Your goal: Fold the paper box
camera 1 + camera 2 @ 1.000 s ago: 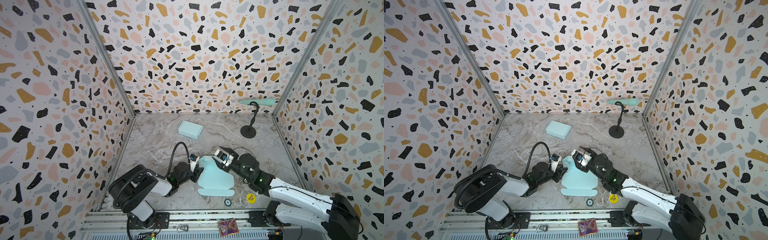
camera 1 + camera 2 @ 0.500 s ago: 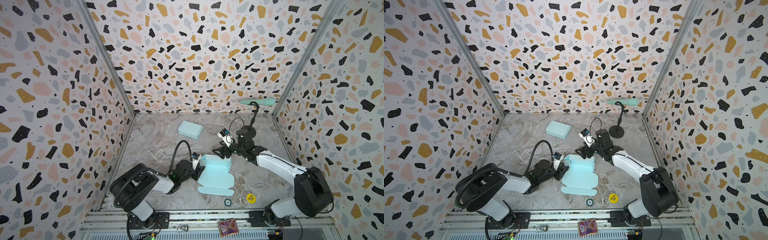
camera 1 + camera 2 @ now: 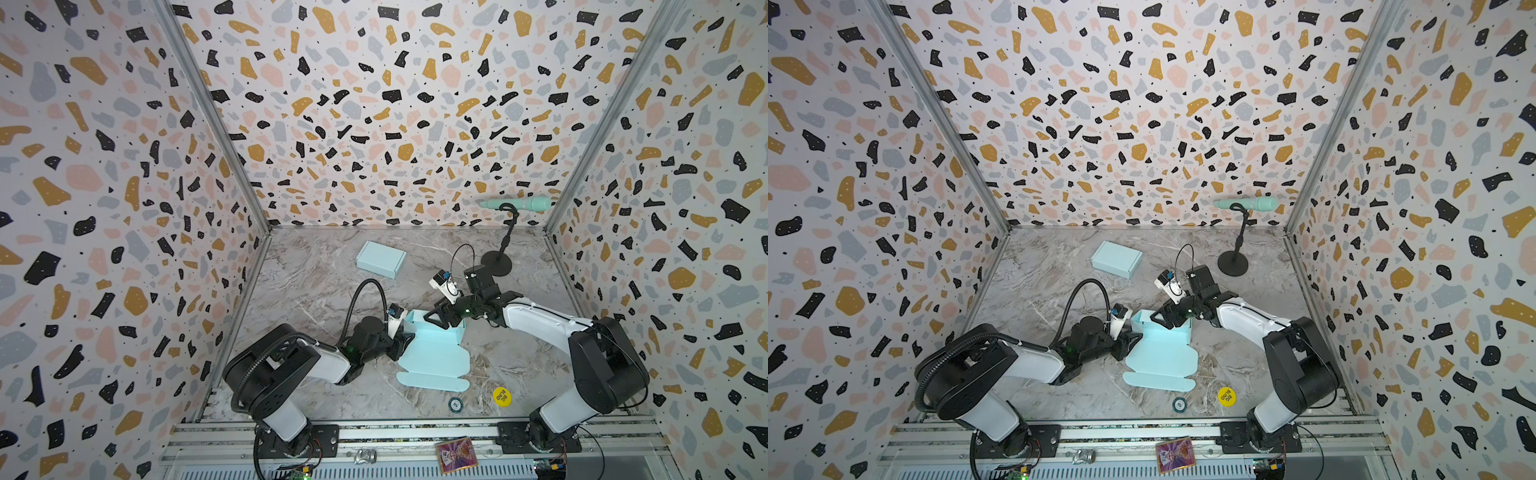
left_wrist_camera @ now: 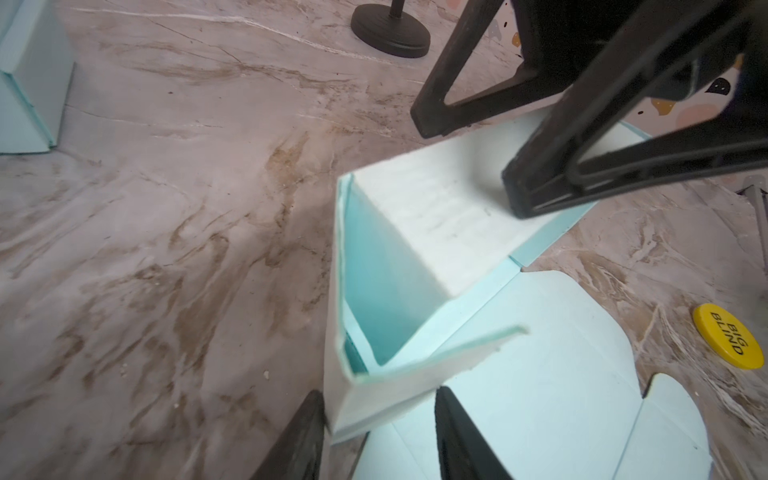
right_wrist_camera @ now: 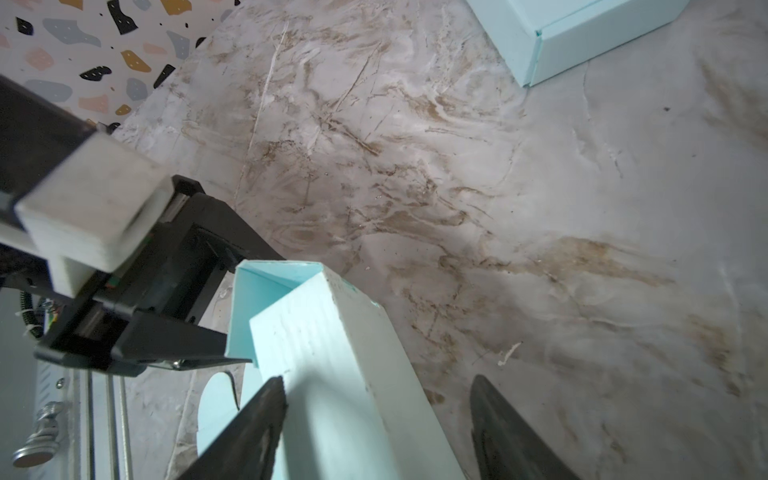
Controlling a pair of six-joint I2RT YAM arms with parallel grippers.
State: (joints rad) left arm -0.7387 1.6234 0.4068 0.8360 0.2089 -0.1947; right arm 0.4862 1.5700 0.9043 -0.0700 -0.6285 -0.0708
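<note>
The light-blue paper box [image 3: 436, 357] [image 3: 1160, 353] lies mid-table, its front lid flap flat and its back and left walls raised. My left gripper [image 3: 405, 334] [image 3: 1133, 332] sits low at the box's back left corner. In the left wrist view it [image 4: 379, 395] is part open astride the doubled left wall [image 4: 374, 399], one finger outside and one inside. My right gripper [image 3: 434, 318] [image 3: 1160, 316] reaches in from the back right and stands open astride the back wall. In the right wrist view it [image 5: 376, 380] has one finger on the wall's folded top [image 5: 332, 374] and the other over bare table.
A closed blue box [image 3: 381, 259] lies near the back wall. A black microphone stand [image 3: 496, 262] holding a teal microphone [image 3: 515, 203] stands at the back right. A yellow chip [image 3: 501, 396] and a small dark chip [image 3: 455, 404] lie by the front edge.
My right arm has swung from the front right round to the back right, and its gripper has come down over the box's back wall. The left gripper has stayed at the corner.
</note>
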